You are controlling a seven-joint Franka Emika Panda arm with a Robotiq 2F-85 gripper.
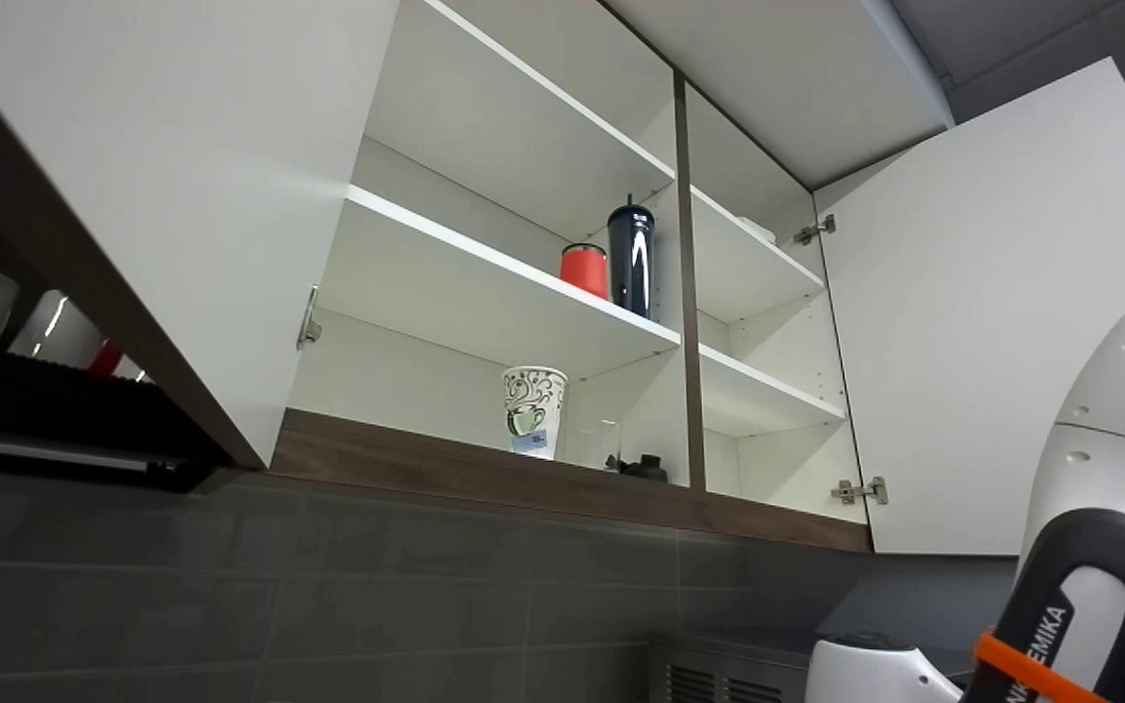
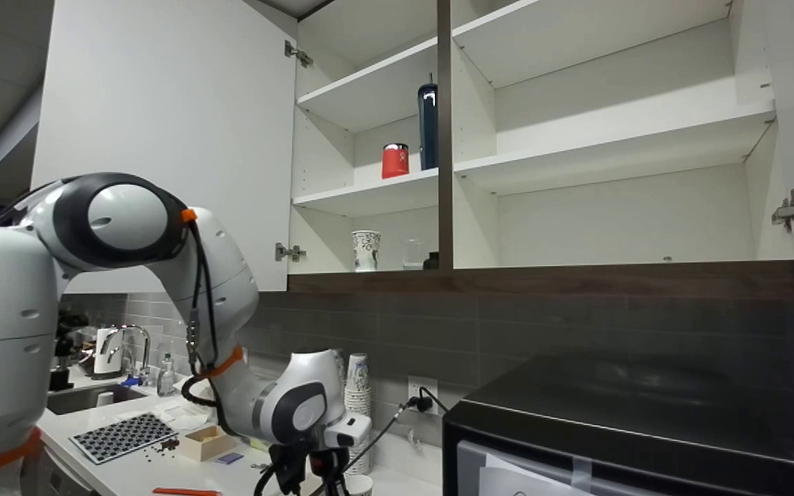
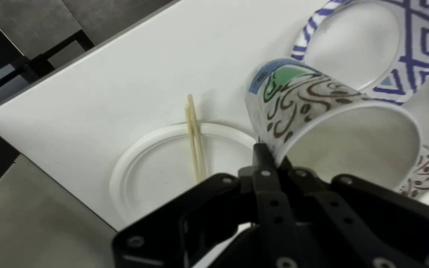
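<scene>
Closest to the wrist camera is the robot's black gripper [image 3: 274, 156], pinching the wall of a swirl-printed cup [image 3: 304, 96] at its rim. This held cup is the landmark; its wide mouth faces the camera, and whether its base touches the white work surface [image 3: 99, 89] cannot be told. To the left of the cup in the wrist view lies a plain white plate [image 3: 155, 171], with two pale wooden sticks [image 3: 195, 139] resting across its edge. Above and to the right of the cup, partly covered by it, is a blue-patterned plate [image 3: 352, 44]. Below and to the right of the cup, a second printed cup [image 3: 428, 171] shows in part. Higher than the held cup, in both exterior views, a white wall cabinet [image 2: 624, 227] has its doors open. Inside, a red tumbler [image 1: 584, 273] stands beside a tall navy tumbler [image 1: 632, 259]; on the level beneath, a shelved paper cup [image 1: 535, 410] stands beside a clear glass [image 1: 604, 444].
</scene>
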